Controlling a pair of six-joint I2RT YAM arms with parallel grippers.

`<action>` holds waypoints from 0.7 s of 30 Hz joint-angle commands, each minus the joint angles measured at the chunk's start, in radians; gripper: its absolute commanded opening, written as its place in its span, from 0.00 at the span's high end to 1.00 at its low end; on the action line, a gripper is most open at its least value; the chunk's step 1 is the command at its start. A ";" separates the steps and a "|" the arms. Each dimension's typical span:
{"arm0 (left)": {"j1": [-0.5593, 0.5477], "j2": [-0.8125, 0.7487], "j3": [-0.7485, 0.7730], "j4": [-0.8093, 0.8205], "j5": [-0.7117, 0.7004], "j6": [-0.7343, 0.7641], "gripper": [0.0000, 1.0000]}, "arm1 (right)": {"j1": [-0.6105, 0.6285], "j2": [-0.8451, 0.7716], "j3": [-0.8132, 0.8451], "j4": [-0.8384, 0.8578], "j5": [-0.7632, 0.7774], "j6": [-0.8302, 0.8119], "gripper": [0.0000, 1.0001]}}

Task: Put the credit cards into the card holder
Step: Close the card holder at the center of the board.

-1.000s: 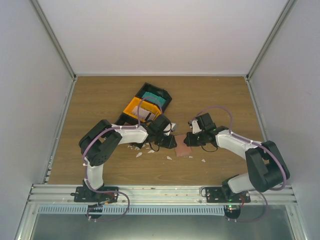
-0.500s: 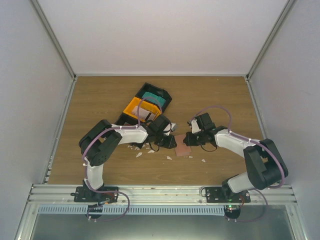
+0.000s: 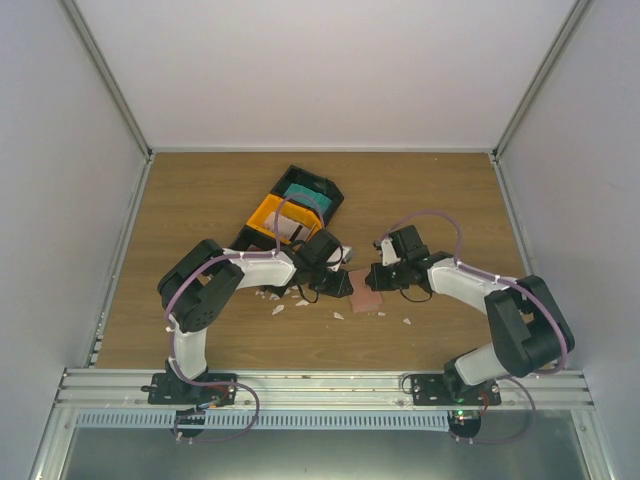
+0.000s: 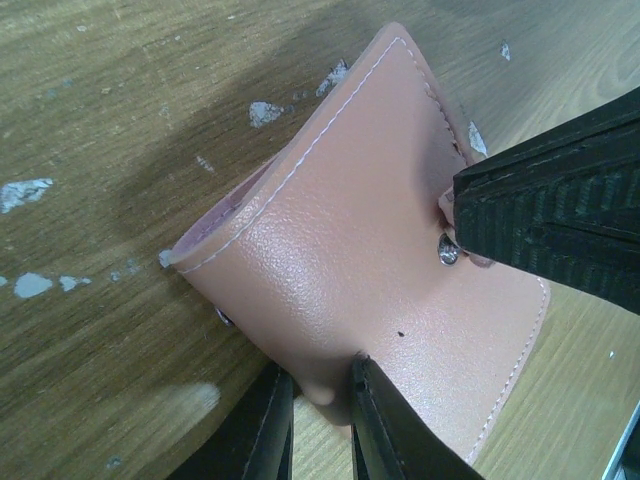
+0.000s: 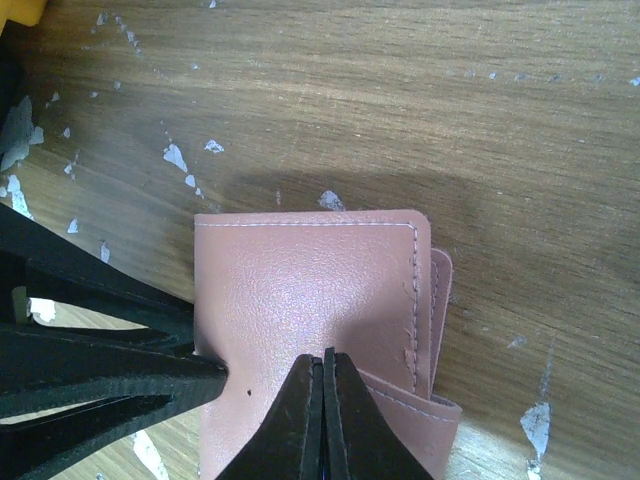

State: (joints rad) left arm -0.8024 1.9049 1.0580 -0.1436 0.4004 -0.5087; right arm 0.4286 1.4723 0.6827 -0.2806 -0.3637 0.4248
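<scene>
The salmon card holder (image 3: pixel 368 300) lies folded shut on the wood between both arms. My left gripper (image 3: pixel 345 287) pinches a bulge of its left edge (image 4: pixel 322 400), so it is shut on the card holder (image 4: pixel 340 230). My right gripper (image 5: pixel 323 362) is shut, its joined tips pinching the holder's flap near the snap. The right fingers (image 4: pixel 560 220) show as a black wedge in the left wrist view. I see no credit cards for certain; flat teal (image 3: pixel 300 194) and white (image 3: pixel 290 231) pieces lie in the tray.
A black-and-orange compartment tray (image 3: pixel 266 212) sits just behind the left gripper. White paper scraps (image 3: pixel 279 309) lie scattered on the wood around the holder. The arms' elbows stand at the near left and near right.
The right gripper has edged slightly left over the holder. The left jaws have tightened a little on the holder's edge.
</scene>
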 commanded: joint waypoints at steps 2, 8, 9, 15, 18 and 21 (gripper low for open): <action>-0.001 0.041 -0.012 0.000 -0.024 0.004 0.81 | 0.053 0.042 -0.003 -0.032 0.039 -0.009 1.00; -0.001 0.043 -0.010 -0.004 -0.031 0.001 0.81 | 0.092 0.043 -0.037 -0.053 0.108 0.054 0.99; 0.000 0.043 -0.010 -0.003 -0.031 0.000 0.81 | 0.093 0.035 -0.051 -0.048 0.111 0.067 0.99; 0.000 0.049 -0.009 -0.004 -0.034 -0.005 0.81 | 0.095 -0.013 -0.130 -0.012 0.128 0.138 0.99; 0.000 0.051 -0.010 -0.003 -0.038 -0.009 0.81 | 0.095 -0.034 -0.155 0.011 0.116 0.158 0.99; 0.000 0.056 -0.009 0.002 -0.039 -0.016 0.81 | 0.095 -0.052 -0.187 0.040 0.099 0.176 0.99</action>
State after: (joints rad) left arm -0.8005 1.9076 1.0584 -0.1440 0.4000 -0.5152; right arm 0.5007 1.4101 0.5785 -0.1406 -0.2440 0.5564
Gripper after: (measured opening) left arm 0.189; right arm 0.009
